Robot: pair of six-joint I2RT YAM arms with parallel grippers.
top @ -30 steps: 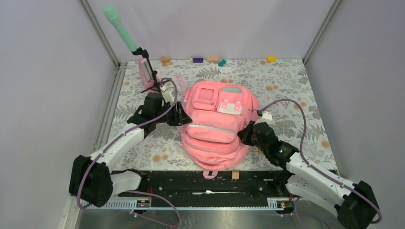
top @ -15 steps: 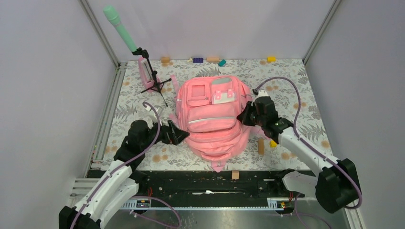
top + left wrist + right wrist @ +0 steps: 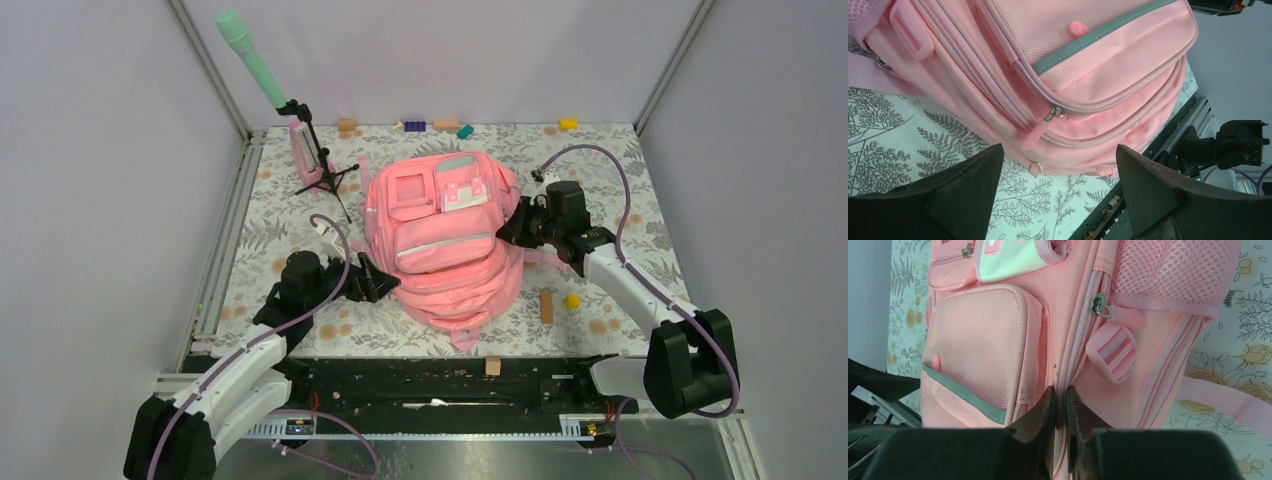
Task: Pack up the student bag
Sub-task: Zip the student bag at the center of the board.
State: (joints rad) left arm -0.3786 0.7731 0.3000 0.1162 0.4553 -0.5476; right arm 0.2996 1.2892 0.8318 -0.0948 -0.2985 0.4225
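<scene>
Midway across the flowered worktop (image 3: 620, 190) lies the student bag (image 3: 445, 245). Its front pockets face up, and its long axis runs from the far end toward the near edge, with the near end skewed a little to the right.

The two arms flank it on opposite sides. The left hand (image 3: 385, 282) sits just beside the bag's near-left flank with its fingers spread wide and nothing between them. Its wrist view frames the bag's lower corner in that gap, with a metal zip pull (image 3: 1053, 114) straight ahead and close but not touched.

The right hand (image 3: 510, 228) is against the far-right flank. Its fingers are drawn almost together, with the tips on the zip seam next to the mesh side pocket (image 3: 1173, 275). It looks to be nipping that seam, though how much fabric it has cannot be made out.

Every zip in view appears closed, so opening a compartment seems to be the step in hand. The left hand is the nearer one to the pulls: they lie directly in front of it, a short straight advance away. Their tracks bend round the bag's corner and run on across its width, so the pull could go crosswise while the right hand steadies the other side.
</scene>
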